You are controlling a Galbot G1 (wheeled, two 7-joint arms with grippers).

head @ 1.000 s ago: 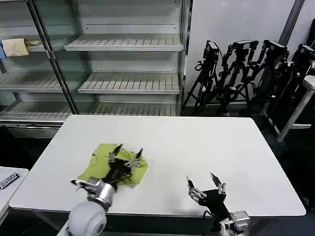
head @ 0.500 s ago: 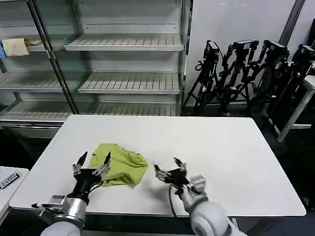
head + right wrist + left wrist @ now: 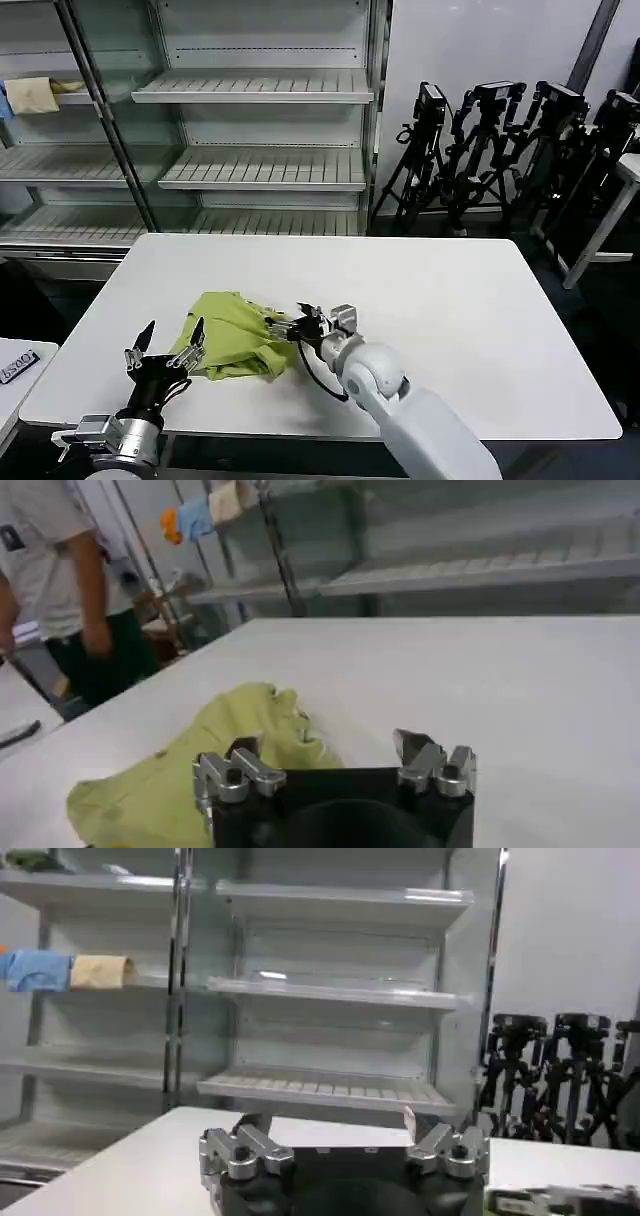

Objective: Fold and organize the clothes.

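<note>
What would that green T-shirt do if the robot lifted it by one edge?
The T-shirt lies crumpled in soft folds, so it would probably droop and stretch out rather than hold its shape. It looks thin, so likely light. Pushed across the smooth white table, it would probably bunch up, not slide as one piece.

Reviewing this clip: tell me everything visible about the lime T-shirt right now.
The T-shirt is plain lime yellow-green, thin soft fabric, no print visible. It lies bunched and wrinkled, not folded flat, on the white table near the front-left edge. The right gripper, open, reaches its right edge; the left gripper, open, hovers beside its left edge. Contact cannot be confirmed.
</note>
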